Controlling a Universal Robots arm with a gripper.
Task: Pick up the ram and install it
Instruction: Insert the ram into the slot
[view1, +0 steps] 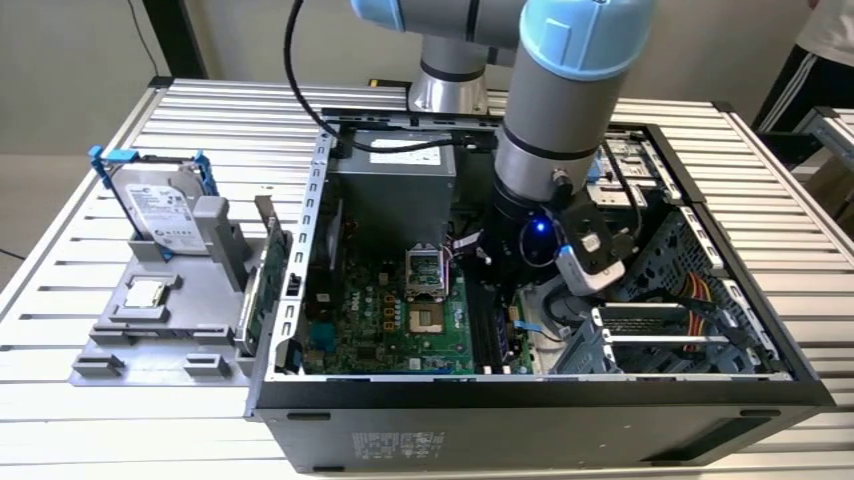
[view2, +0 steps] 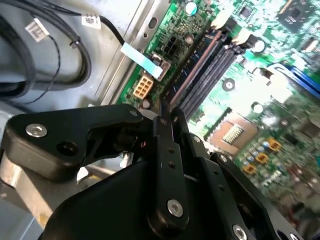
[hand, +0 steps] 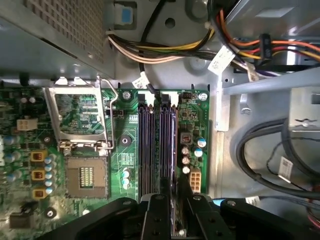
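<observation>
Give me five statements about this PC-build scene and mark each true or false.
1. The gripper is down inside the open computer case, over the memory slots. True.
2. The CPU socket has a cooler mounted on it. False: the socket lies bare, its retention frame flipped open.
3. The hard drive stands in a grey holder outside the case, on the exterior view's left. True.
4. The case lies on a wooden table. False: it lies on a table of ribbed metal profiles.
5. The green card is plugged into the motherboard. False: it stands in the holder just outside the case wall.
</observation>
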